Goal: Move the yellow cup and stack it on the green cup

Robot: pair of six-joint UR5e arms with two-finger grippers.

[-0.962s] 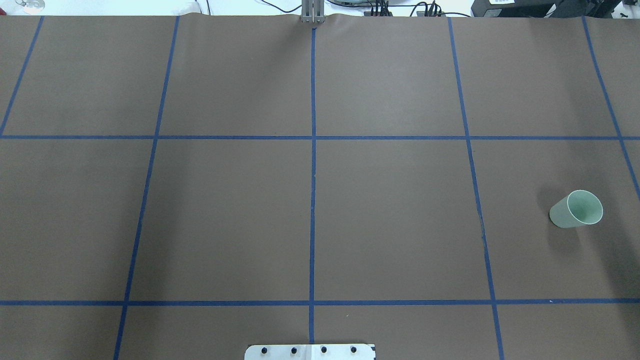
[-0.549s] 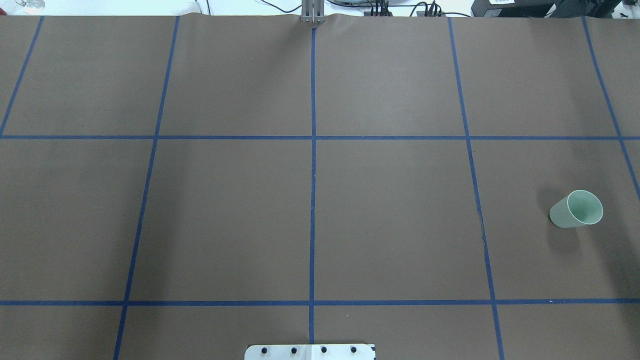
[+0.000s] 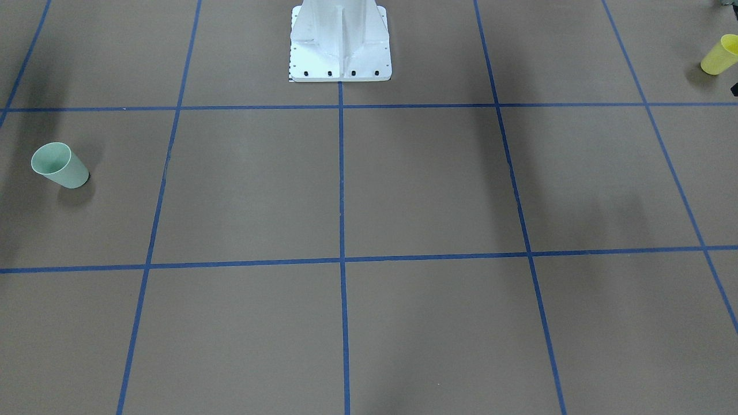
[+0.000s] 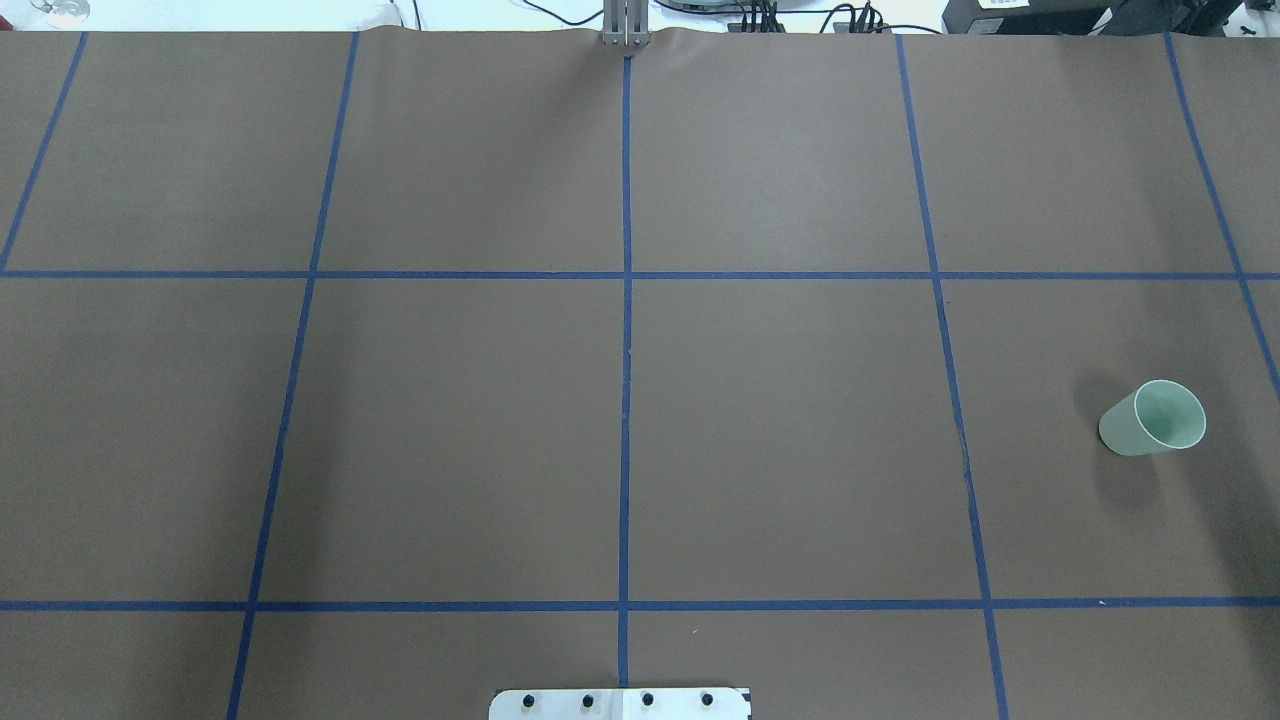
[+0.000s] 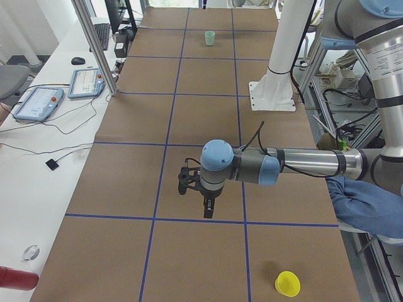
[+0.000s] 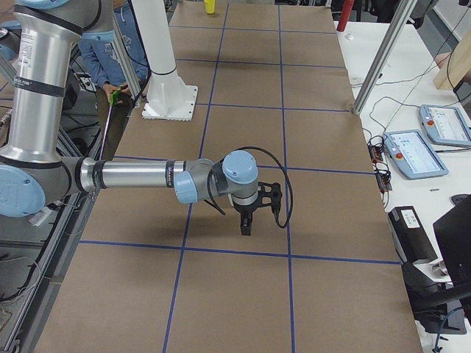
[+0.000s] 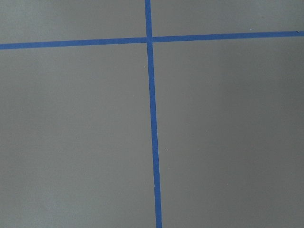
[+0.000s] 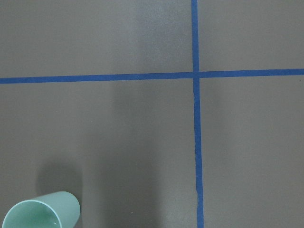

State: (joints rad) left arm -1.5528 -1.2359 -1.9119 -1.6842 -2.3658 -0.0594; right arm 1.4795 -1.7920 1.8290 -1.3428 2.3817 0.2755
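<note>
The yellow cup (image 3: 720, 55) stands upright at the table's end on my left side; it also shows in the exterior left view (image 5: 288, 284) and, small and far, in the exterior right view (image 6: 210, 6). The green cup (image 4: 1152, 418) stands upright, mouth up, near the table's right end; it also shows in the front-facing view (image 3: 59, 166), the exterior left view (image 5: 210, 38) and the right wrist view (image 8: 40, 211). My left gripper (image 5: 208, 207) hangs above the table, well away from the yellow cup. My right gripper (image 6: 246, 225) hangs above the table. Both show only in side views, so I cannot tell whether they are open or shut.
The white robot pedestal (image 3: 340, 57) stands at the table's near-middle edge. Blue tape lines (image 4: 626, 300) divide the brown table into squares. An operator's blue sleeve (image 5: 368, 207) reaches in by the left arm. Teach pendants (image 5: 38, 104) lie on a side table.
</note>
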